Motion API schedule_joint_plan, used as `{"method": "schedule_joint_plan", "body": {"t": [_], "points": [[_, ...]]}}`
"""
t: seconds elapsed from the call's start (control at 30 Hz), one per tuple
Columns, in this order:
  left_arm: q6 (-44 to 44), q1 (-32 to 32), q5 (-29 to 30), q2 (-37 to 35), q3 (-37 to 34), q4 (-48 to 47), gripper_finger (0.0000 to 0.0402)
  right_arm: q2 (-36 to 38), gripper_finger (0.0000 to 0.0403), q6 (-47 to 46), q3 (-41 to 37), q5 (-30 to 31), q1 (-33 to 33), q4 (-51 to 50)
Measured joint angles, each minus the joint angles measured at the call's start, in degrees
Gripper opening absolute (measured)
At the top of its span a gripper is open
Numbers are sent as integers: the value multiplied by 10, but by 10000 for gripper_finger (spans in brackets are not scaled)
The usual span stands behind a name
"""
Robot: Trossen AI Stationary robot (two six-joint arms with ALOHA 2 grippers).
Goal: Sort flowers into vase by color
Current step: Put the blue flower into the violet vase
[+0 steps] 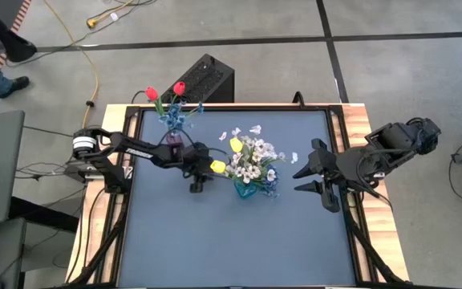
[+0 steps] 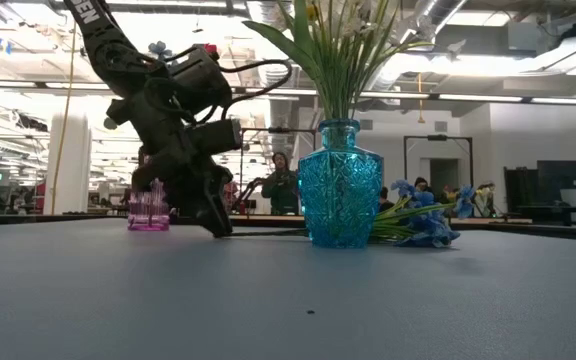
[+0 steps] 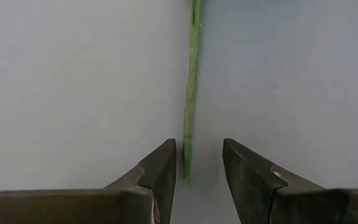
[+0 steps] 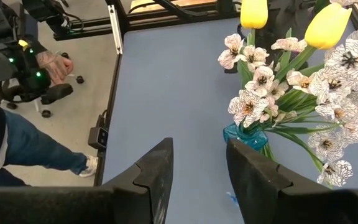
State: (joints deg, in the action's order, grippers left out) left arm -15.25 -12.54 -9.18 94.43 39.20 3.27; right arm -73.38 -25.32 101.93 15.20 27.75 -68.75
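A blue glass vase near the table's middle holds white sprigs and two yellow tulips. A small pink vase at the far left holds two red tulips and a blue sprig. Another blue sprig lies on the table beside the blue vase. A thin green stem lies flat on the table and runs toward the blue vase. My left gripper is low over the table, open, with the stem's free end between its fingers. My right gripper hangs open, high at the table's right.
A black box stands on the floor beyond the table's far edge. A person in jeans stands off the table's side. The near half of the tabletop is bare blue-grey.
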Motion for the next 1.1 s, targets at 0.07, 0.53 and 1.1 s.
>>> {"method": "schedule_joint_plan", "body": {"t": [0.07,0.53,1.1], "points": [[-4,6,22,4,0,5,122,0,175,-1,0,0,0,0],[13,28,53,34,9,-34,8,0,175,0,0,0,15,-1],[101,33,207,-141,91,-229,0,0,175,19,0,5,22,0]]}}
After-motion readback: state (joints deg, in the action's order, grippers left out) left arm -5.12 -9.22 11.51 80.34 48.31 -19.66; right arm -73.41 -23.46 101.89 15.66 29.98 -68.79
